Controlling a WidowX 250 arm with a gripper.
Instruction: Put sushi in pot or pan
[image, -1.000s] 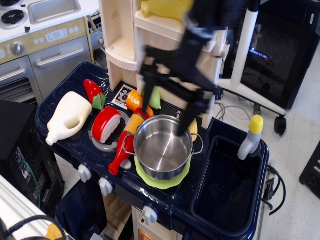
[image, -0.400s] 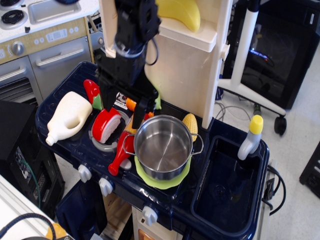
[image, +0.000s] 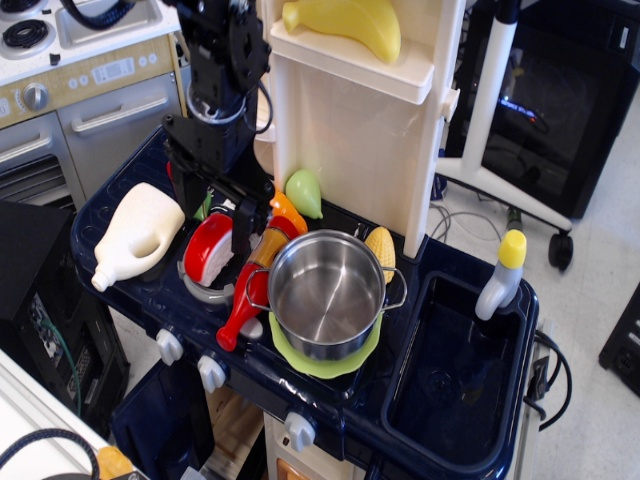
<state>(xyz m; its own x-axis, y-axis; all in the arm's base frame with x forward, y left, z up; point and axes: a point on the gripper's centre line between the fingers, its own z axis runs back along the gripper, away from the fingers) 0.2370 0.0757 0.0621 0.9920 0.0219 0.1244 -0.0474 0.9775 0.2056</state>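
Tool (image: 214, 215) (jaws spread) poised above sushi (image: 212, 249)

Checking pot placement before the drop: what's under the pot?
A lime-green plate pokes out beneath the pot at its front edge. The rest of the plate and the stove surface below are covered. The pot itself looks empty; the sushi sits apart, to its left.
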